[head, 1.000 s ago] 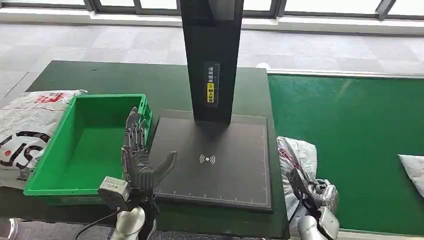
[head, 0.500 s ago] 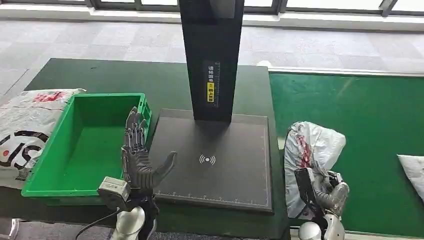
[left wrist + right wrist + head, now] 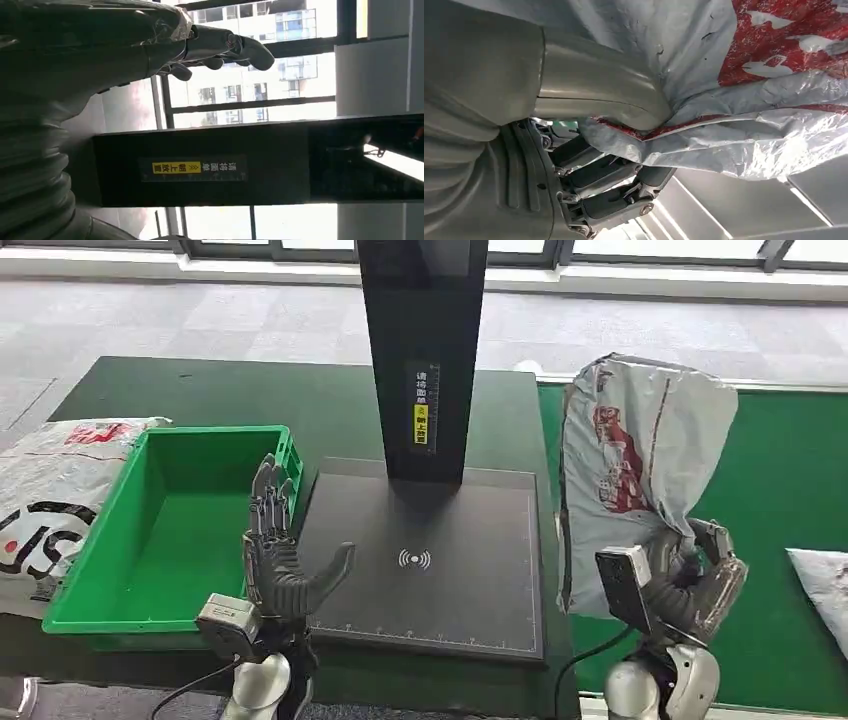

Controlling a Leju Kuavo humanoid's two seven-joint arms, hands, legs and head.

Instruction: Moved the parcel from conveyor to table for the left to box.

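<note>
Head view: right hand (image 3: 690,585) grips the grey parcel (image 3: 635,470) by its lower end, bag standing upright in the air, long axis vertical, above the seam between green conveyor (image 3: 780,500) and table (image 3: 250,390). The dark scan pad (image 3: 430,570) lies just to its left, with bare room; the black post (image 3: 422,360) stands at the pad's far edge. Left hand (image 3: 280,550) waits with fingers spread, holding nothing, between pad and green box (image 3: 170,530).

Left wrist view: fingers (image 3: 220,45) spread, empty; post (image 3: 200,167) beyond.

Right wrist view: thumb (image 3: 599,95) pressed into the parcel (image 3: 744,75), fingers (image 3: 609,185) wrapped beneath.
</note>
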